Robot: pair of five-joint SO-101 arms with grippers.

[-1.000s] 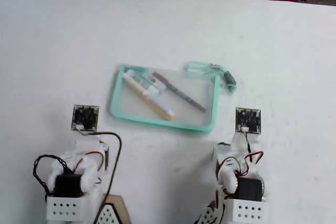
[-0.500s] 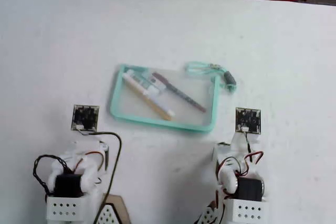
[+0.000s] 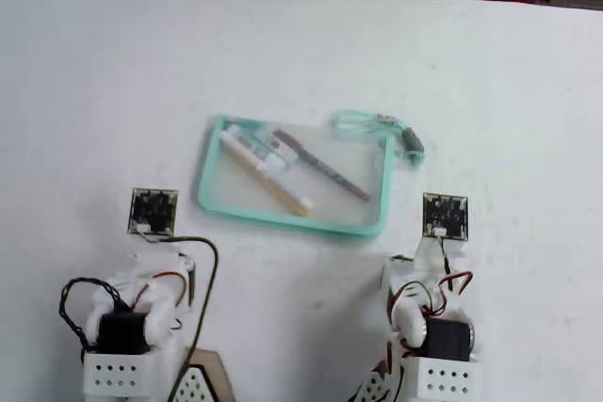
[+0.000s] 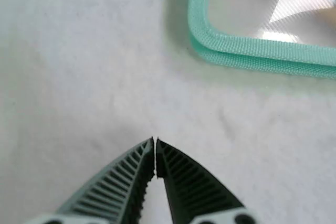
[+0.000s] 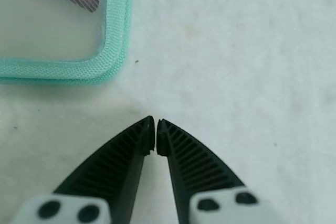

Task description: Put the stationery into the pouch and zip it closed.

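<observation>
In the middle of the white table [image 3: 471, 72], a see-through pouch [image 3: 330, 226] with a green rim, lying flat. Inside it, three things close together: a white pen [image 3: 252, 150], a yellow pencil [image 3: 278, 189] and a dark purple pen [image 3: 325, 170]. White pen and yellow pencil side by side, touching. Dark purple pen just beside them, slanted the same way. At the far right corner of the pouch, a green strap [image 3: 363, 120] with a small dark tag [image 3: 412, 141], out on the table. Zip shut or not: too hard to tell.

Near the front edge of the table, two arms [image 3: 132, 313], one on each side, back from the pouch.

Left gripper [image 4: 155, 141] over bare table, near the pouch's near left corner, not touching it. Ribbed fingers [image 4: 126, 177] pinched together at the tips, with nothing between them.

Right gripper [image 5: 155, 120] over bare table too, near the pouch's near right corner, apart from it. Black fingers squeezed tip to tip as well, nothing held. One end of the dark purple pen just inside that corner.
</observation>
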